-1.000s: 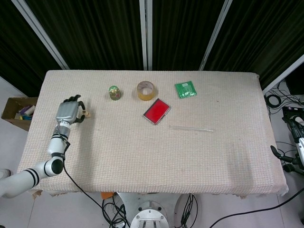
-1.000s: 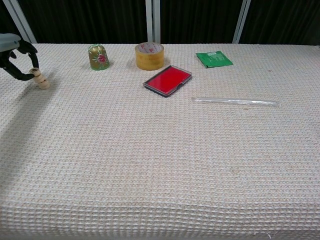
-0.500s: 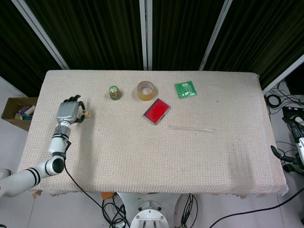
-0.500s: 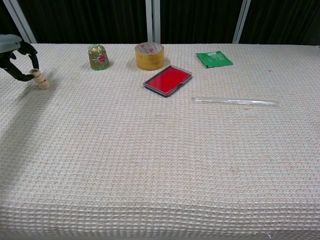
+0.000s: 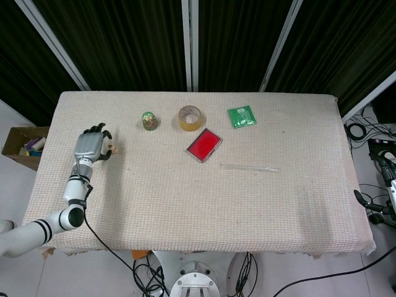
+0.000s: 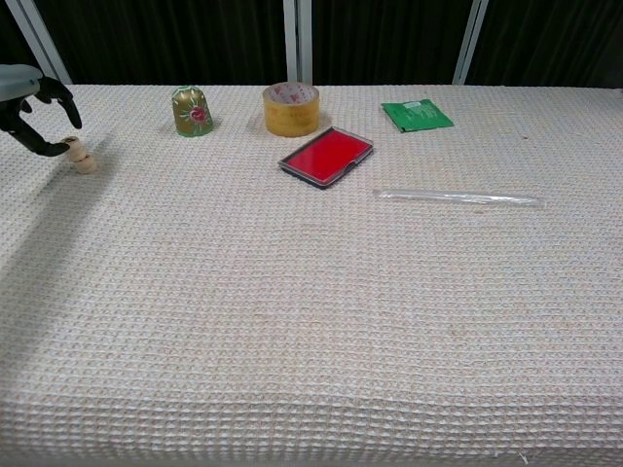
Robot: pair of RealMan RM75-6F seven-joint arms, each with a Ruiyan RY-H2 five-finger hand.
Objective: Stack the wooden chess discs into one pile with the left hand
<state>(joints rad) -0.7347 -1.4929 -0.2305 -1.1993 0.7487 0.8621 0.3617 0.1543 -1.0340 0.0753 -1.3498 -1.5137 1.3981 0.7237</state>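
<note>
Left hand (image 5: 90,146) sits over the far-left part of the table (image 5: 185,204), back of the hand up in the head view, fingers spread and lightly curled. In the chest view its dark fingers (image 6: 51,89) and part of its grey back show at the left edge; a fingertip touches the near side of the discs (image 6: 80,156), the others arch above them with a gap. Whether the hand actually pinches a disc cannot be told from either view. The discs lie just beside the hand on its right: pale wooden pieces, close together, apparently a small stack resting on the cloth; exact count too small to tell. Right hand appears only at the right edge of the head view. Other items along the far half of the table, well apart from the discs: a small green-gold bell-shaped ornament (image 6: 192,110), a tape roll (image 6: 291,108) to its right, a red flat case (image 6: 327,156) nearer centre, a green packet (image 6: 417,114), and a clear thin tube (image 6: 458,197) lying flat on the right side.
</note>
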